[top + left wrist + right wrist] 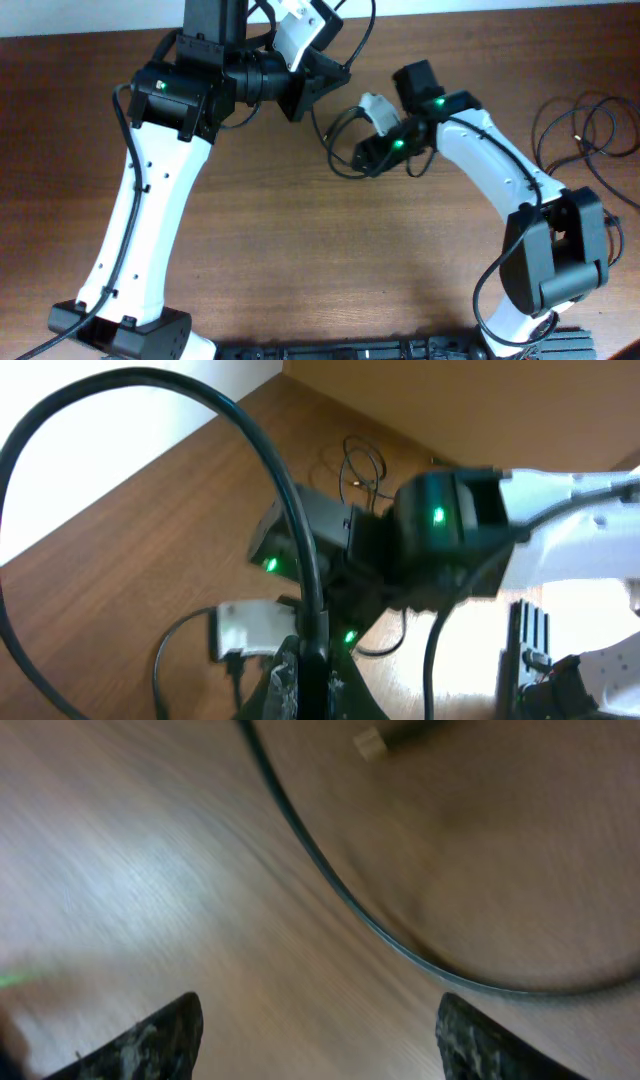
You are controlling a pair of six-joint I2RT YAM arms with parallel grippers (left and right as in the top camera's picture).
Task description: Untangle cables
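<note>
A thin black cable (pixel 343 140) lies looped on the wooden table between my two arms. My left gripper (pixel 322 88) is shut on a thick stretch of black cable (pixel 300 550), which arcs up and away in the left wrist view. My right gripper (pixel 376 150) hovers low over the loop, jaws (pixel 320 1040) open and empty. In the right wrist view the black cable (pixel 340 895) curves across the wood beyond the fingertips, with a pale plug end (pixel 371 742) at the top.
A second bundle of thin black cables (pixel 585 125) lies at the table's right edge, also in the left wrist view (pixel 362 465). The right arm's body (pixel 450 530) is close in front of my left gripper. A black rail (pixel 400 350) runs along the front edge.
</note>
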